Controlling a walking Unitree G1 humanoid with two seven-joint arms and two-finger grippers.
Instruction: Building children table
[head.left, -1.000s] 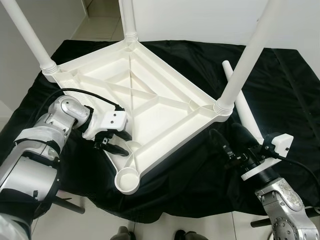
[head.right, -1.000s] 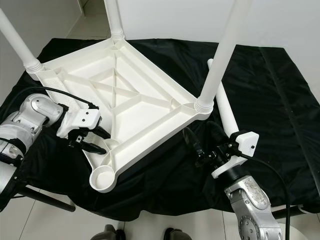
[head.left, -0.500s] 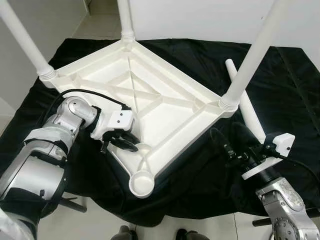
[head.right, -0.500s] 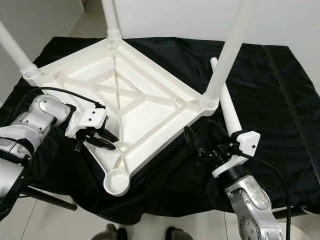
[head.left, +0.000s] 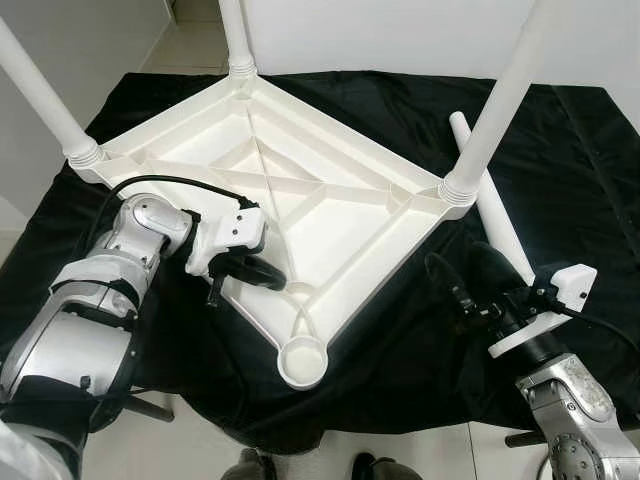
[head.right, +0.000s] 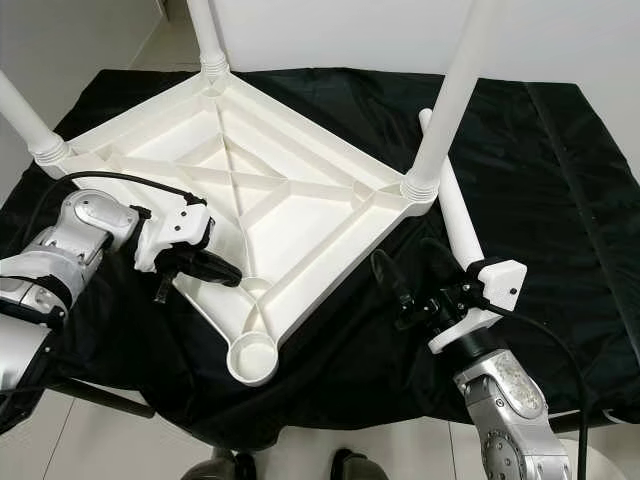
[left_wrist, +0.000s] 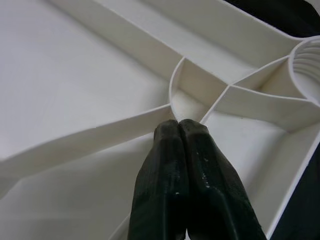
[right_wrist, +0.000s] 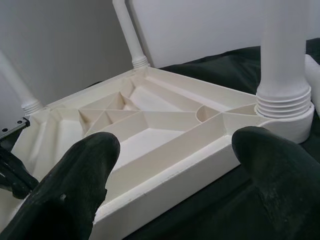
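The white tabletop (head.left: 300, 190) lies upside down on the black-draped bench (head.left: 580, 150), three legs screwed in and standing up. The left tool (head.left: 262, 277) reaches over its near-left rim, fingers pressed together, apparently gripping nothing, tips against an inner rib. The right tool (head.left: 470, 285) hovers spread wide, empty, near the right corner. A loose leg (head.left: 495, 215) lies just beside it.

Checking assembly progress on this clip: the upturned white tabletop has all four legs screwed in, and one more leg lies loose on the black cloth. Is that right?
Not quite. The tabletop has three legs screwed in; the near corner socket is empty, as the left eye view shows. The rest stands: one loose leg lies on the black cloth.
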